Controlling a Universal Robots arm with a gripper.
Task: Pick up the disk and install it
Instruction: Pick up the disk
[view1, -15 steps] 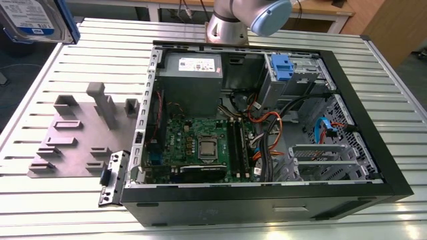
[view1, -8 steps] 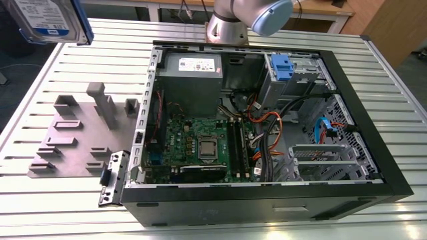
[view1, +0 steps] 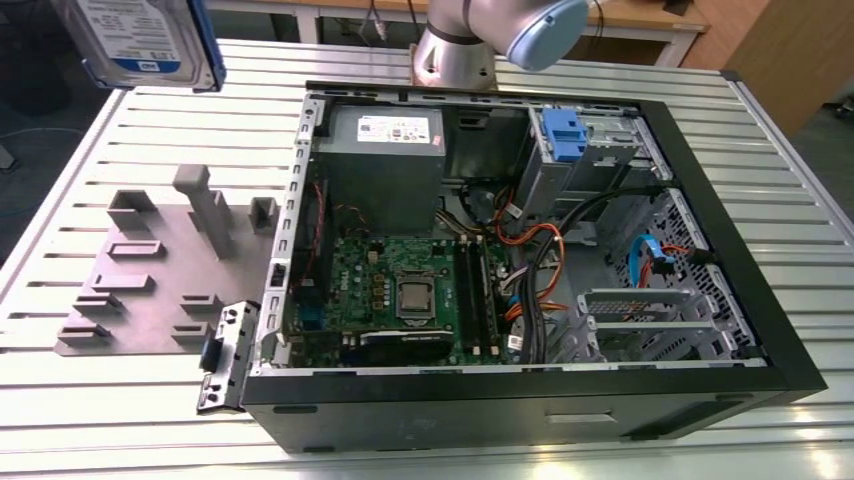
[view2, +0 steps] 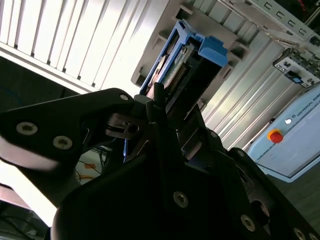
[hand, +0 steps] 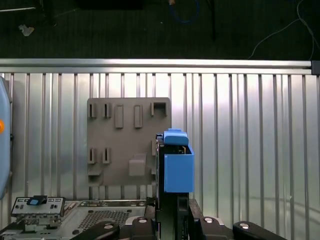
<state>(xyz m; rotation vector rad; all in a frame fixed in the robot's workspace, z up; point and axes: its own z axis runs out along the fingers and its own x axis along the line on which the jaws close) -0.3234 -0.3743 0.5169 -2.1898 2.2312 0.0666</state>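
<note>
The tool (hand: 172, 219) is clamped on the flat silver metal disk (view1: 140, 40), which has blue plastic rails and a white-and-blue label. The disk is held in the air, outside the open black computer case (view1: 534, 405). It hangs on the side of the case where the grey slotted fixture plate (view1: 147, 270) lies flat on the ribbed metal table (view1: 120, 420). In both wrist views the disk (hand: 178, 165) (view2: 186, 62) stands edge-on between the tool's fingers. Inside the case, the grey metal drive cage with the blue tab (view1: 577, 145) sits next to the grey power-supply box (view1: 383, 150).

Smooth blue plastic on disk (hand: 178, 170); ribbed metal table (hand: 240, 125).
</note>
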